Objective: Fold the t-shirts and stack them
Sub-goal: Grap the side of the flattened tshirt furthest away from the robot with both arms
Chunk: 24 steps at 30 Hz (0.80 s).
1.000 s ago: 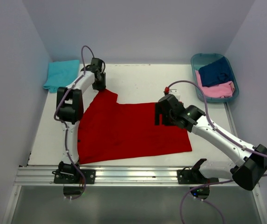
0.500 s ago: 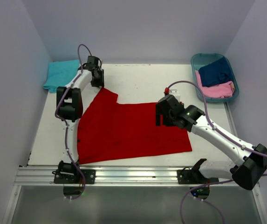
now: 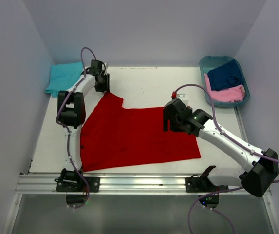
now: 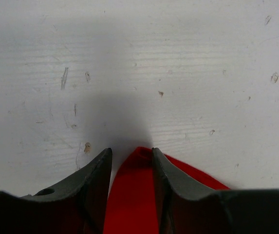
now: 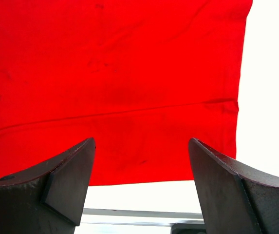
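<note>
A large red t-shirt [image 3: 134,136] lies spread flat on the white table, one corner pointing to the far left. My left gripper [image 3: 103,88] is at that corner. In the left wrist view the red corner [image 4: 132,195] lies between its fingers [image 4: 132,151], touching the right one with a dark gap beside the left one; the jaws stand partly open. My right gripper [image 3: 167,122] hovers over the shirt's right part, wide open, with only red cloth [image 5: 120,73] and bare table under its fingers [image 5: 141,140]. A folded turquoise t-shirt [image 3: 64,78] sits at the far left.
A teal oval basket [image 3: 205,63] at the far right holds a navy t-shirt [image 3: 226,74] and a pink t-shirt [image 3: 224,93]. A metal rail [image 3: 139,183] runs along the near table edge. Walls close in the left, right and back.
The left gripper has drawn back a little from the shirt's far-left corner and its jaws have widened. The right arm has hardly moved.
</note>
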{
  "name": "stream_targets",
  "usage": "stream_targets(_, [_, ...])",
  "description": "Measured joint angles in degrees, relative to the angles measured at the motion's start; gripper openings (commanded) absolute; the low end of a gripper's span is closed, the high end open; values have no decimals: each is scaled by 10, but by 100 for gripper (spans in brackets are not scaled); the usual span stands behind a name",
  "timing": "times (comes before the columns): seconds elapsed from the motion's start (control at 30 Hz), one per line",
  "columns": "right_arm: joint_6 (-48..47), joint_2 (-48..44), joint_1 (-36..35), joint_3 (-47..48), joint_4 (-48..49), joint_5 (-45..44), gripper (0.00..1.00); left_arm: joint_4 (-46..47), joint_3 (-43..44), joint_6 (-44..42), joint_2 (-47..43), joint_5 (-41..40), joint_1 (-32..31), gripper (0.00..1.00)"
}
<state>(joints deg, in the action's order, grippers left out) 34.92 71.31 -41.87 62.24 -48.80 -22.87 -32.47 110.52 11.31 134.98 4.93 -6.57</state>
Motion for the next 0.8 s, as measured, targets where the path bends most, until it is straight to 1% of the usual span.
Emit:
stream_targets(0.17, [0, 0, 2, 0, 0, -1, 79, -1, 0, 0, 0, 0, 0, 41])
stream_targets(0.23, [0, 0, 3, 0, 0, -1, 77, -2, 0, -2, 0, 0, 0, 31])
stream_targets(0.27, [0, 0, 3, 0, 0, -1, 75, -2, 0, -3, 0, 0, 0, 20])
stream_targets(0.37, [0, 0, 4, 0, 0, -2, 68, -5, -2, -5, 0, 4, 1, 0])
stream_targets(0.4, [0, 0, 5, 0, 0, -2, 64, -6, -2, -5, 0, 6, 1, 0])
stream_targets(0.47, [0, 0, 7, 0, 0, -3, 61, -5, -3, -6, 0, 9, 1, 0])
stream_targets(0.5, [0, 0, 9, 0, 0, -4, 54, -5, -4, -6, 0, 9, 1, 0])
stream_targets(0.57, [2, 0, 16, -1, 0, -8, 47, -4, -5, -6, 0, 9, 1, 0])
stream_targets(0.6, [4, 1, 22, -1, 0, -14, 37, -3, -6, -5, -2, 9, 1, 0])
stream_targets(0.67, [7, 8, 40, -1, 1, -21, 22, -1, -14, -4, -7, 10, 1, 0])
stream_targets(0.7, [9, 14, 56, -2, 3, -22, 5, 0, -21, -2, -12, 10, 1, 0])
stream_targets(0.73, [6, 24, 77, -2, 8, -23, 0, -2, -31, 0, -19, 11, 1, 0])
stream_targets(0.8, [9, 53, 121, -2, 24, -29, 0, -5, -55, 3, -36, 11, 1, 0])
